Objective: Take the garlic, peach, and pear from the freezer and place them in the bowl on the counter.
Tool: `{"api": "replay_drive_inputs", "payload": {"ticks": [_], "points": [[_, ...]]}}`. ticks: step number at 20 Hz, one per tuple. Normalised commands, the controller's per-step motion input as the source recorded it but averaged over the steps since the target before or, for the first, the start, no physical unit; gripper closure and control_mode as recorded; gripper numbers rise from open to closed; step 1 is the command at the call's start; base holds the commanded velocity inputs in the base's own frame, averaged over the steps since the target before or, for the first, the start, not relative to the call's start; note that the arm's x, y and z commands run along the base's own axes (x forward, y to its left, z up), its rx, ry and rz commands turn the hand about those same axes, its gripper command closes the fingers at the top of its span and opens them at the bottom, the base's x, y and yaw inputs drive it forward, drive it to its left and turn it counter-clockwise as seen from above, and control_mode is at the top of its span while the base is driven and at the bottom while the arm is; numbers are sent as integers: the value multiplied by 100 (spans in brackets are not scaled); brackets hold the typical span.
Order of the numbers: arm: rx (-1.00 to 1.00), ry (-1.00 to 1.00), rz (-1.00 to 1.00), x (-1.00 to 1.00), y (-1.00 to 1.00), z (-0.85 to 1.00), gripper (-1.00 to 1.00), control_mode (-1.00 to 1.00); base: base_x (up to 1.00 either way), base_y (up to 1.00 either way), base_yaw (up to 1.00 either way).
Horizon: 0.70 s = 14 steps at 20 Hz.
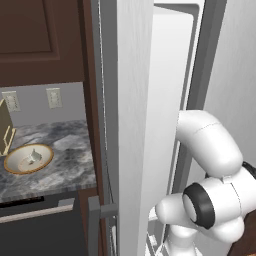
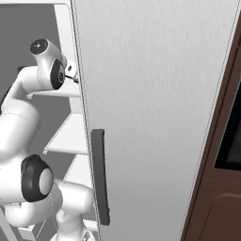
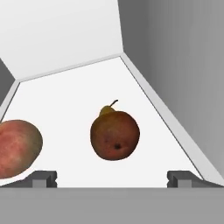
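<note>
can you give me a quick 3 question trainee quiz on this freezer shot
1. True or false: the pincer is shut on the dark reddish-brown pear with a short stem.
2. In the hand view, the pink-red rounded peach lies on which side of the pear? A left, B right, C behind it
3. Fill in: the small whitish garlic bulb sits in the cream-white bowl with a tan rim on the dark grey marbled ____.

Key: 1 false, its jaws stand open; 2 A; 3 counter.

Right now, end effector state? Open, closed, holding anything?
End effector: open, holding nothing. Its fingertips stand wide apart over the freezer shelf, with the pear ahead between them, not touched.
</note>
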Motion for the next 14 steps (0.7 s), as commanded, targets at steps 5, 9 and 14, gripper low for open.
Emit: {"api": "replay_drive_inputs", "payload": {"ticks": [5, 9, 14], "points": [[0, 0, 0, 29, 0, -18, -100, -100, 0, 0, 0], [0, 0, 0, 37, 0, -6, -100, -100, 0, 0, 0], [0, 0, 0, 32, 0, -10, -100, -100, 0, 0, 0]]}}
